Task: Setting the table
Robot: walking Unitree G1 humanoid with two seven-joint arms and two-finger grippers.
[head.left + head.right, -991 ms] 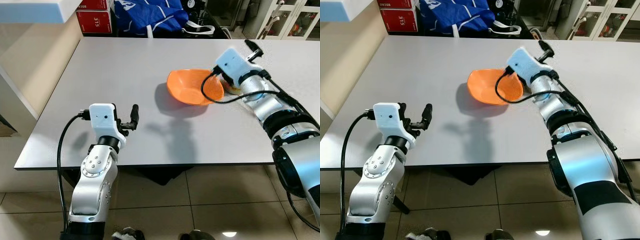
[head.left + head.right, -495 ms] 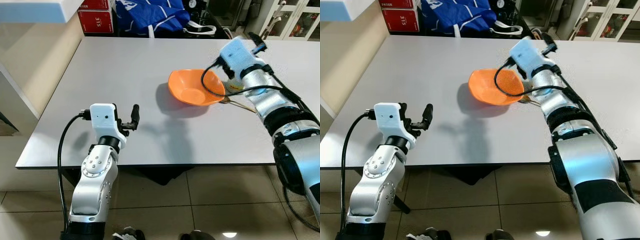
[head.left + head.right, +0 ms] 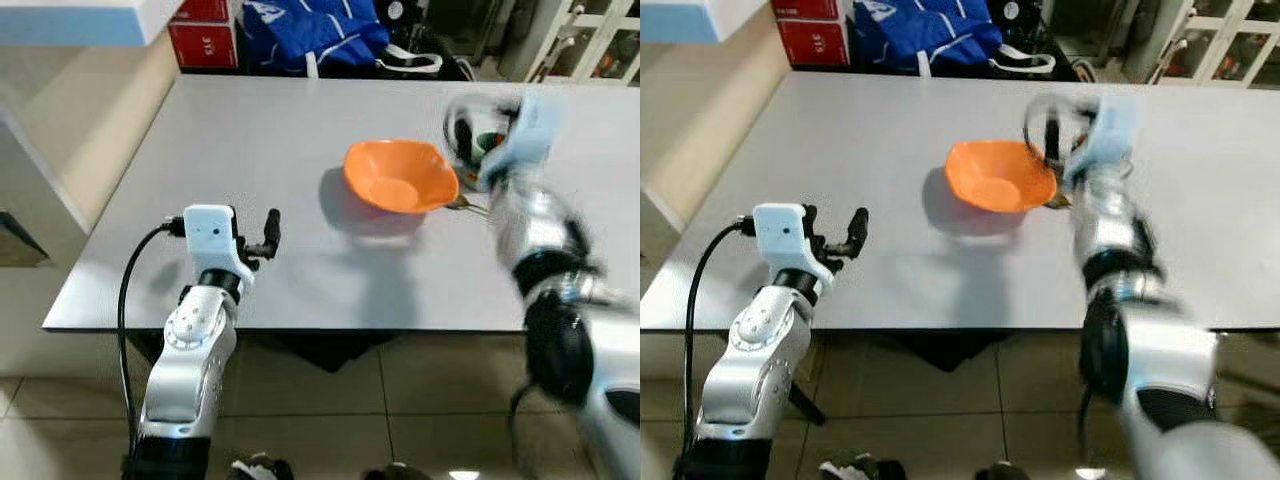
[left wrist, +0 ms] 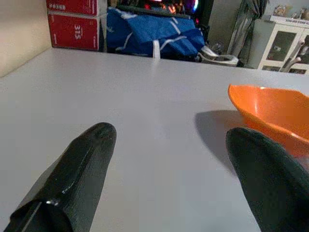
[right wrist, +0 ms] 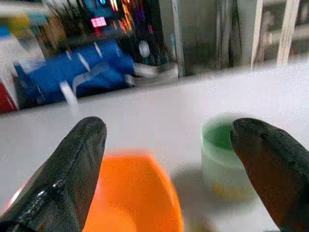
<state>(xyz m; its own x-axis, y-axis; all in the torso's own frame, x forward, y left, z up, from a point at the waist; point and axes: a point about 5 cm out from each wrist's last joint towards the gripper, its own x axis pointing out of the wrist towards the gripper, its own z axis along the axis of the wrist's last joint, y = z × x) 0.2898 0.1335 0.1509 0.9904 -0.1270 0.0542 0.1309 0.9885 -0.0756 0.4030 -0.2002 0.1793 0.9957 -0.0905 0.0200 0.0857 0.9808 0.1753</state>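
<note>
An orange bowl (image 3: 398, 177) sits upright on the grey table (image 3: 250, 140), a little right of the middle. Just right of it stands a pale green cup (image 5: 224, 154), also blurred behind the arm in the left eye view (image 3: 487, 143). A thin golden utensil (image 3: 466, 204) lies by the bowl's right rim. My right gripper (image 5: 169, 159) hovers open above the bowl and cup, with nothing between its fingers (image 5: 72, 169); the right arm (image 3: 530, 210) is motion-blurred. My left gripper (image 3: 268, 233) rests open near the table's front left, with the bowl (image 4: 270, 111) ahead of it.
A blue bag (image 3: 315, 30) and red boxes (image 3: 205, 42) lie beyond the table's far edge. White cabinets (image 3: 600, 40) stand at the back right. A pale counter (image 3: 70, 20) overhangs the left side. Bare tabletop stretches across the left half and the front.
My right arm has turned its gripper by the bowl's right rim and is now blurred. The bowl stays put. The left arm has not moved; the camera shifted slightly.
</note>
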